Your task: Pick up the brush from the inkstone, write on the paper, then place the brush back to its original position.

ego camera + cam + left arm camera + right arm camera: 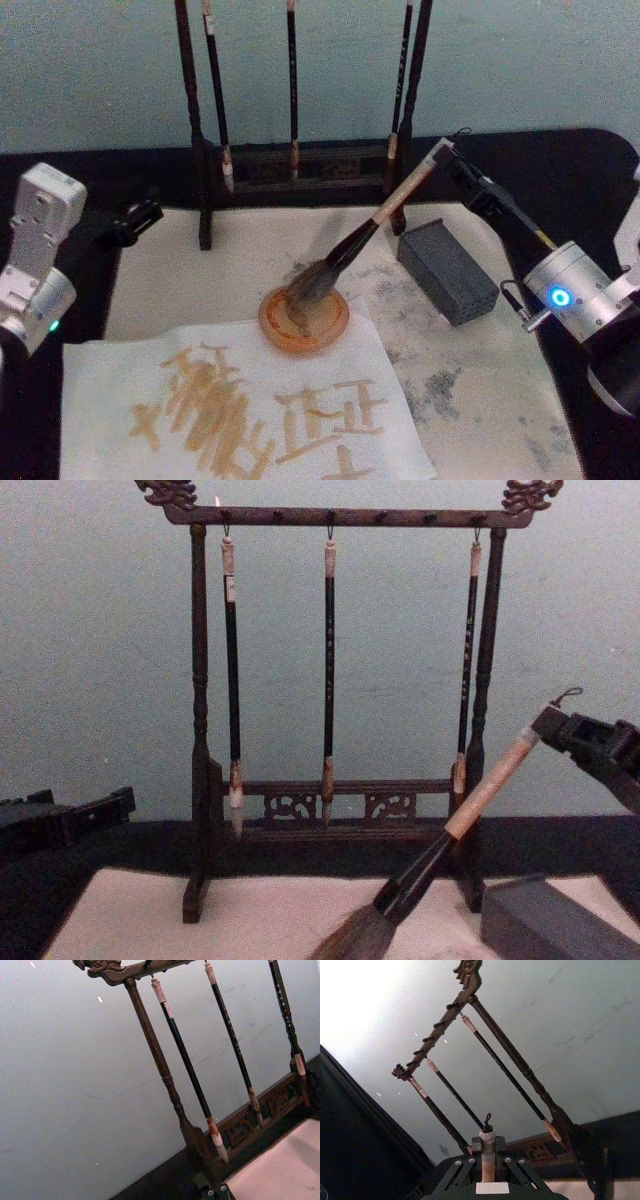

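So the right gripper (448,160) is clamped on the very top of the brush (370,225), right under the cord loop. You can see the pale handle pinched between its fingers (470,1149) in the right wrist view. From there the brush slants down and to the left, and its bushy head sits inside a shallow orange dish (338,322). The dish is on the paper (200,260), at the far edge of a white sheet (100,400) with tan strokes on it. The inkstone (447,270) lies just right of the dish with nothing on it. Behind stands the wooden rack (340,516) with three slim brushes (329,670) hanging. The left gripper (140,218) is parked off the paper's left edge, and it's open.
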Robot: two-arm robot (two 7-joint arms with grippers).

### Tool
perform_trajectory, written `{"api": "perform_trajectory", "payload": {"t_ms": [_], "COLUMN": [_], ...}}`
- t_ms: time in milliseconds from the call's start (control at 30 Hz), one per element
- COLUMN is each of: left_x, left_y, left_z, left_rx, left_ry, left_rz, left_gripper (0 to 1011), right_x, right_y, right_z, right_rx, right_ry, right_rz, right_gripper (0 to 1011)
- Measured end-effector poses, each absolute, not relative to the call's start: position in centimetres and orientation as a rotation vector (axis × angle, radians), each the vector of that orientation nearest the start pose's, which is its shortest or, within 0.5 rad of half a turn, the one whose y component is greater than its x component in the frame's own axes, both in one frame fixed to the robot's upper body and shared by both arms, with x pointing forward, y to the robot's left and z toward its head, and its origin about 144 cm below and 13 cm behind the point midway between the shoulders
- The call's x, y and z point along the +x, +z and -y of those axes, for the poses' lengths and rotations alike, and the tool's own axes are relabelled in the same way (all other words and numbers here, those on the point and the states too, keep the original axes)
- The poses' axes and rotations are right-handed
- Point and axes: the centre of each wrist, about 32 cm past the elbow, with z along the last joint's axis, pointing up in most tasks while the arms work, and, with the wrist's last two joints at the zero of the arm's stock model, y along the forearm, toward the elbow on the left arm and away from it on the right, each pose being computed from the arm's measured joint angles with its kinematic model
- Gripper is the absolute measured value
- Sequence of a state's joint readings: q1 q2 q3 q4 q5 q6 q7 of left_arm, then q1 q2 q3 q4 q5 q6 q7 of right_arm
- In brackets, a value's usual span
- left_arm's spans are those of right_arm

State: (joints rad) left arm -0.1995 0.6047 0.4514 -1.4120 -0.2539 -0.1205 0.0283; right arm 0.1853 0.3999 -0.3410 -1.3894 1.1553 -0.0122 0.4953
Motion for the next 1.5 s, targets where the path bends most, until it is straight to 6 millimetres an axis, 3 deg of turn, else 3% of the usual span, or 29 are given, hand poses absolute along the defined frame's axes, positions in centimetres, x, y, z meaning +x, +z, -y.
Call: {"api": "perform_trajectory", "payload": {"t_ms": [1500], "left_x": [48.9], "left_y": [114.0], "left_z": [-31.0], "left_rx": [0.304], "left_ry": [1.248], "left_rz": [0.285], "left_gripper": [1002], "right_x": [49.7], "right_y": [110.3], "right_z": [28.1], "right_rx": [0.553], "right_ry": [-0.969], "right_rz": [-0.757], "right_gripper": [161]}}
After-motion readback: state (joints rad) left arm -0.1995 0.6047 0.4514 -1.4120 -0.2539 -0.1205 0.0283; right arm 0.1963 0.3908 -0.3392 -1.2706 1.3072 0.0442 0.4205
